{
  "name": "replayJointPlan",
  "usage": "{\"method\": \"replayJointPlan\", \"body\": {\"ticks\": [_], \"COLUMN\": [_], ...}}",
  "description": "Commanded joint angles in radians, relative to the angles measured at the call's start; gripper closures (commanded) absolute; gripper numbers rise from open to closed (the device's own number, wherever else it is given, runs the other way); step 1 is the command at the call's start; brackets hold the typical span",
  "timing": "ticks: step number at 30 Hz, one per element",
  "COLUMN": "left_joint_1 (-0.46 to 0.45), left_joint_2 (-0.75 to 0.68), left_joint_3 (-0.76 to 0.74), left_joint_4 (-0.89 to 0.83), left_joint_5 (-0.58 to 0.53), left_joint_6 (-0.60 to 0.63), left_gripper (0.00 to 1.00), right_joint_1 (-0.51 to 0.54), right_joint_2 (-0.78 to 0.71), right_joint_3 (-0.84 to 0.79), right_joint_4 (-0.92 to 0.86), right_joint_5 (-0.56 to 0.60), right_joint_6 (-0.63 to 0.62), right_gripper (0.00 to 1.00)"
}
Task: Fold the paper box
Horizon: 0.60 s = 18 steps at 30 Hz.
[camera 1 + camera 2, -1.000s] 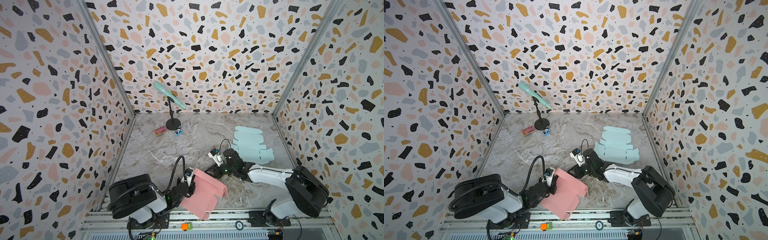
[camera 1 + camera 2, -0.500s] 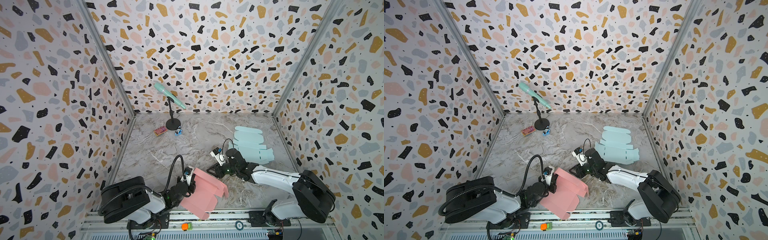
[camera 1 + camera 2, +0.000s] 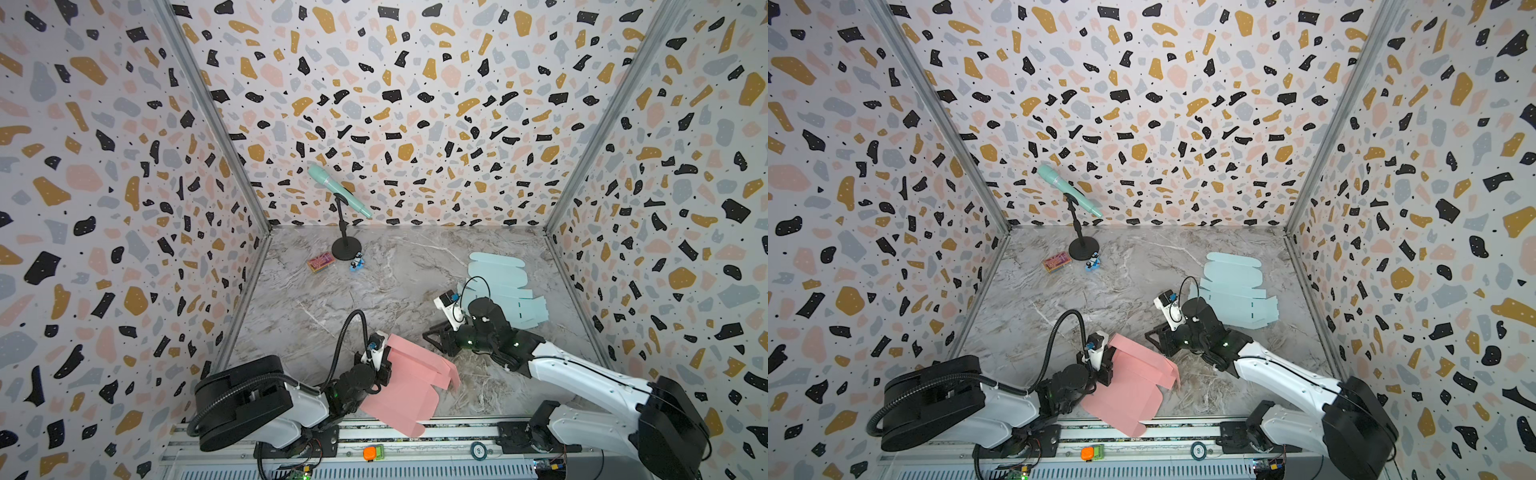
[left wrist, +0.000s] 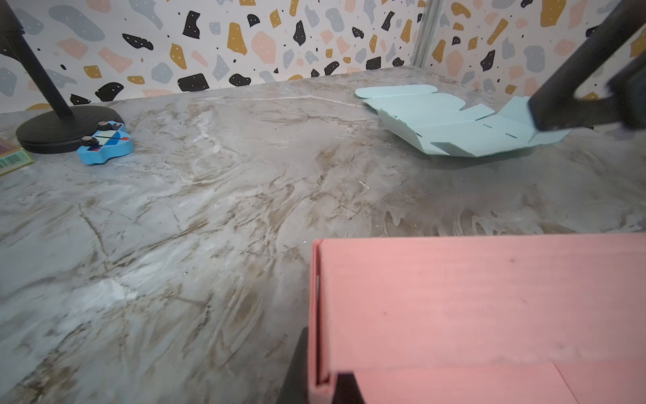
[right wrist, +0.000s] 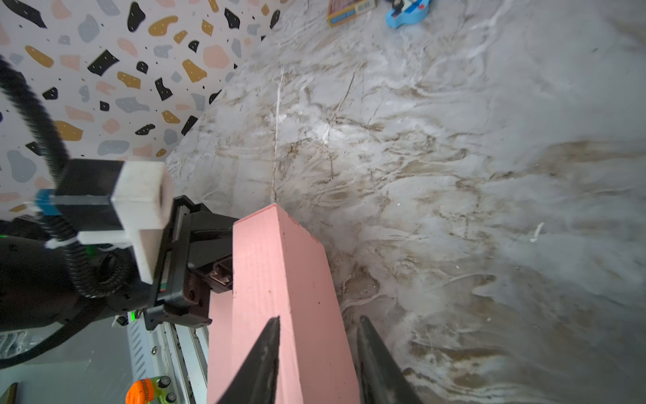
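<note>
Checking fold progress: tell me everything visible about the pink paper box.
The pink paper box is a matte, die-cut card sheet, only partly folded: one long panel stands up with a creased lip, and the rest lies flat. It sits at the front edge of the marble table, with a rounded flap overhanging the metal rail. The left gripper is shut on its side edge. The right gripper, fingers spread, points at the raised panel but seems clear of it.

Both arms reach low and inward, grippers nearly facing each other.
Left gripper (image 3: 383,368) is clamped on the left side edge of the pink paper box (image 3: 411,386). Right gripper (image 5: 320,320) sits just across from it, jaws parted, fingers (image 5: 265,356) aimed toward the left gripper.
</note>
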Motion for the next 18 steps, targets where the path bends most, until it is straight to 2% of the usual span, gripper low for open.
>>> {"method": "replayJointPlan", "body": {"ticks": [1,8,11,15,18], "left_joint_1": [-0.001,-0.001,0.000,-0.001,-0.001], "left_joint_2": [-0.057,-0.162,-0.198,-0.263,-0.297], "left_joint_3": [0.004,0.118,0.139,0.159,0.197], "left_joint_4": [-0.031,-0.380,-0.459,-0.557,-0.672], "left_joint_5": [-0.045,-0.158,-0.175,-0.189,-0.225], "left_joint_6": [-0.046,-0.169,-0.223,-0.285,-0.345], "left_gripper": [0.92,0.92,0.92,0.92,0.92], "right_joint_1": [0.028,0.182,0.239,0.359,0.399], "right_joint_2": [-0.119,-0.188,-0.209,-0.200,-0.170], "right_joint_3": [0.054,0.117,0.150,0.207,0.218], "right_joint_4": [-0.127,-0.265,-0.289,-0.343,-0.361], "right_joint_5": [0.137,0.358,0.411,0.571,0.599], "right_joint_6": [0.000,0.012,0.020,0.022,0.022], "right_gripper": [0.61,0.63,0.64,0.66,0.67]}}
